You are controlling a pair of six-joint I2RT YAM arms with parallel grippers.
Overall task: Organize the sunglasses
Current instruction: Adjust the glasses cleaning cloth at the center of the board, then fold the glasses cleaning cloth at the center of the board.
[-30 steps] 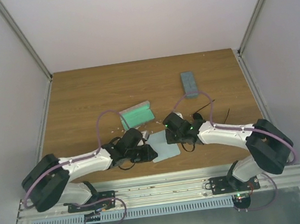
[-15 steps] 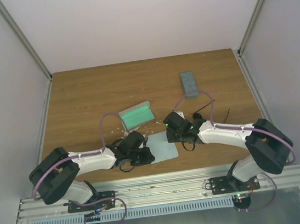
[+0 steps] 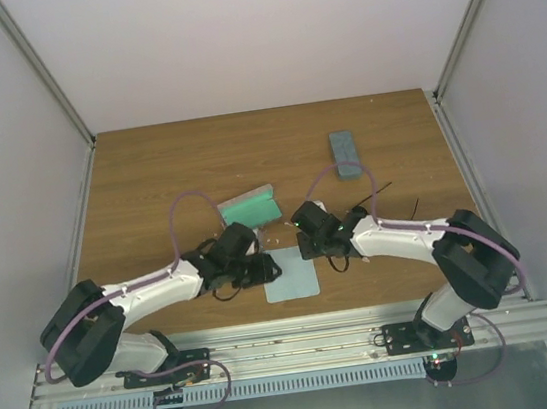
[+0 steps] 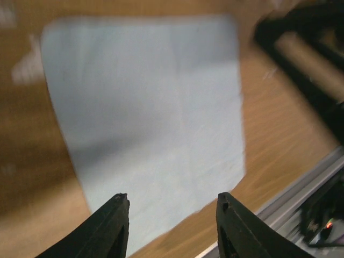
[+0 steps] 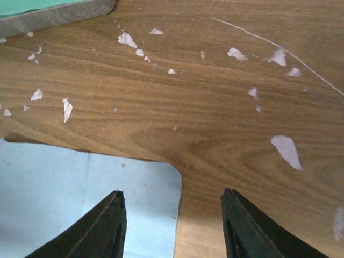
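Observation:
Of the sunglasses (image 3: 377, 192) I see only thin dark wires poking out from behind my right forearm; the rest is hidden, and neither wrist view shows them. A light-blue cloth (image 3: 291, 274) lies flat near the table's front edge. My left gripper (image 3: 270, 268) hovers at the cloth's left edge. In its wrist view the left gripper (image 4: 172, 198) is open over the cloth (image 4: 145, 107) and holds nothing. My right gripper (image 3: 308, 249) sits at the cloth's far right corner. The right wrist view shows the right gripper (image 5: 172, 192) open and empty above that cloth (image 5: 80, 204) corner.
An open case with green lining (image 3: 251, 210) lies just behind the cloth, and its grey edge (image 5: 59, 13) shows in the right wrist view. A closed blue-grey case (image 3: 345, 153) lies farther back on the right. The wood is flecked with white chips. A metal rail (image 4: 301, 177) borders the front edge.
My left gripper opened and let go of the cloth, which now lies flat and square. The left arm swung outward; the right gripper shifted slightly left and widened a little.

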